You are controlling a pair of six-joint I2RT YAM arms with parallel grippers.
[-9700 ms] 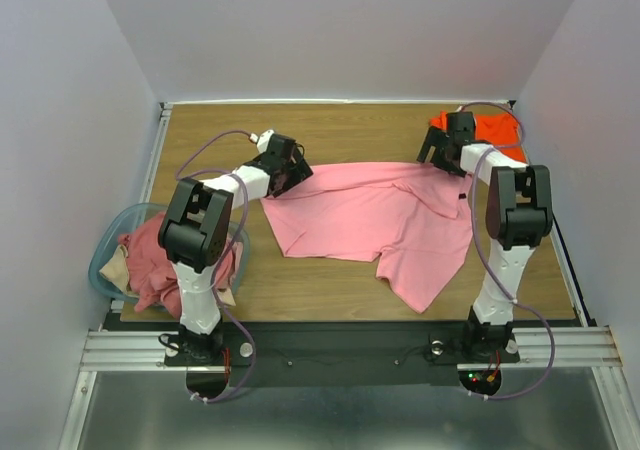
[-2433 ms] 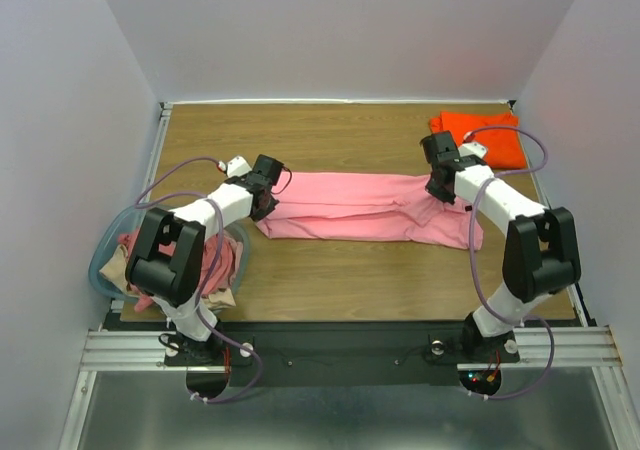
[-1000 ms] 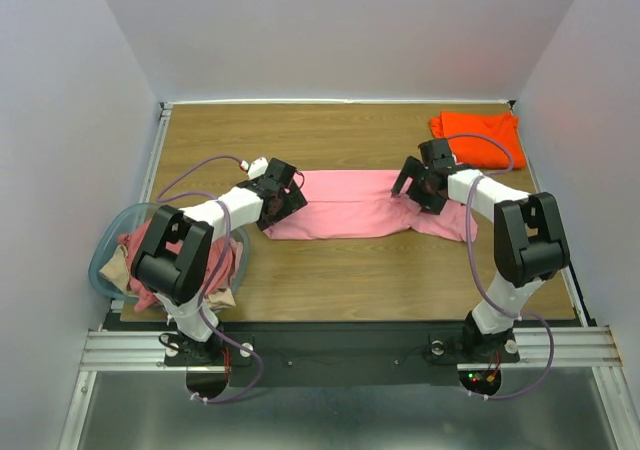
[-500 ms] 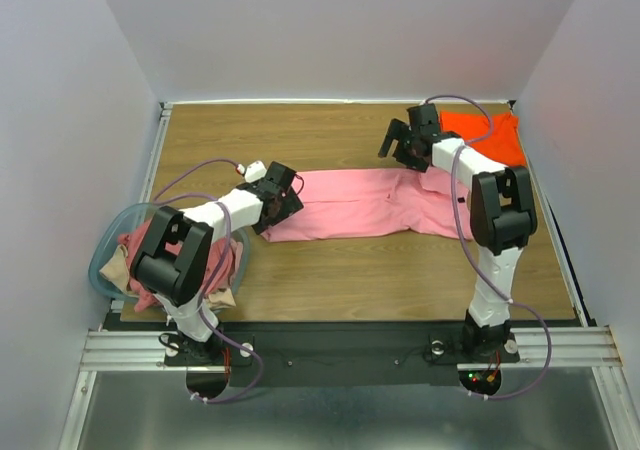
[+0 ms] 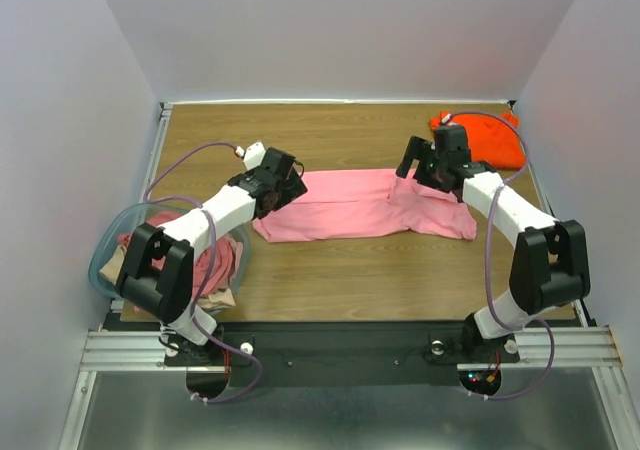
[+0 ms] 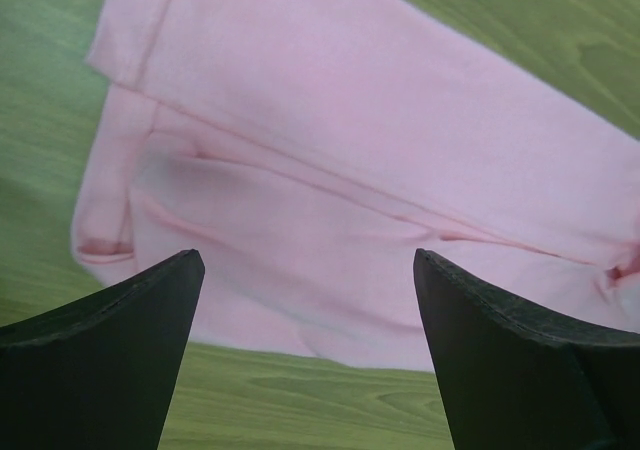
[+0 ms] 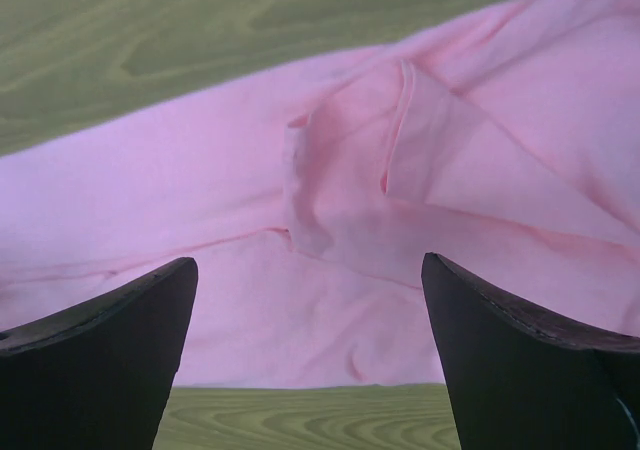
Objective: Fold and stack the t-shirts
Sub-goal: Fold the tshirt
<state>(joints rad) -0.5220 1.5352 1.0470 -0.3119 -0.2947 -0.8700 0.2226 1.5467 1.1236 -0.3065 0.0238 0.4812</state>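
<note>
pink shirt: light pink soft-fabric t-shirt (image 5: 350, 205) lies as a long narrow band across the middle of the top view, flat on the brown wooden surface (image 5: 350, 280). The lengthwise folds look done, so it probably sits this way for a crosswise fold.
left pincer: left pincer (image 6: 305, 262) hangs over the band's left end, fingers spread, nothing between them. The left wrist view shows a sleeve hem and seams below it.
right pincer: right pincer (image 7: 310, 265) is over the band's right end, centre-right of the top view, also spread and empty. Rumpled, overlapping cloth lies under it.
why there: one pincer at each end, likely lined up to tidy or pick up the ends.
contact: neither pincer touches the cloth.
orange shirt: bright orange folded t-shirt (image 5: 485, 138) sits in the upper right, apart from the pink one; likely the base of the stack.
tub: clear bluish plastic tub (image 5: 96, 265) at lower left holds bunched dusty rose and tan shirts (image 5: 212, 268), not yet folded.
</note>
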